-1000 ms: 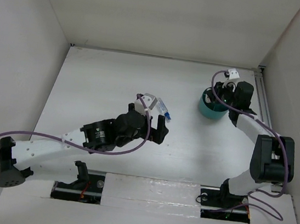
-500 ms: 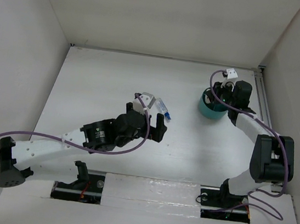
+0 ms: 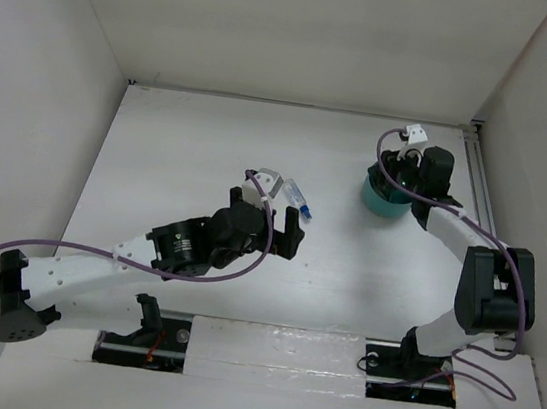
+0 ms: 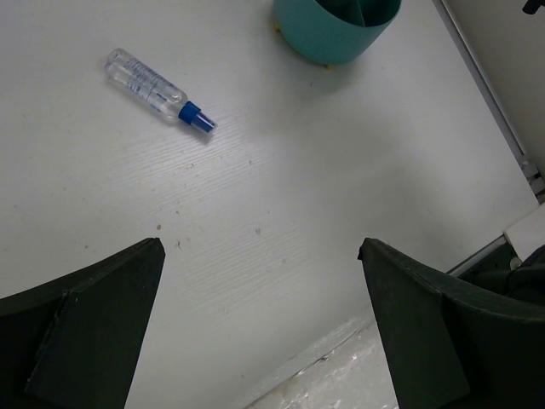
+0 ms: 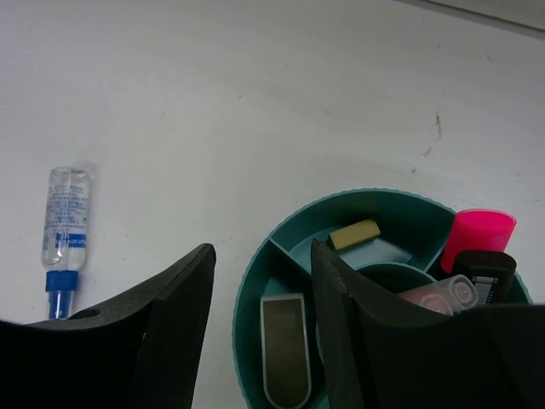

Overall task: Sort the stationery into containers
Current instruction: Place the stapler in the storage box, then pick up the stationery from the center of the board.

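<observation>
A clear blue-capped tube point(image 4: 157, 88) lies flat on the white table, also seen as the tube point(image 3: 299, 200) and the tube point(image 5: 66, 220). My left gripper point(image 4: 261, 245) hangs open just short of it, nothing between its fingers; from above the left gripper point(image 3: 271, 219) sits mid-table. The teal bowl point(image 5: 255, 281) holds a tan block point(image 5: 354, 233), a silver oval piece point(image 5: 285, 345), a pink-capped marker point(image 5: 481, 234) and a black marker point(image 5: 484, 268). My right gripper point(image 5: 262, 249) is open above the bowl's left rim, one finger over the bowl, one outside it. Its jaws hold nothing.
The teal bowl point(image 3: 380, 200) stands at the back right, near the right wall rail point(image 3: 480, 171). The same bowl point(image 4: 336, 30) shows at the top of the left wrist view. White walls enclose the table on three sides. The near table edge point(image 4: 341, 349) runs below the left fingers.
The right gripper's jaws have spread wider and its wrist has edged slightly to the left over the bowl. The left arm has shifted very slightly left.
</observation>
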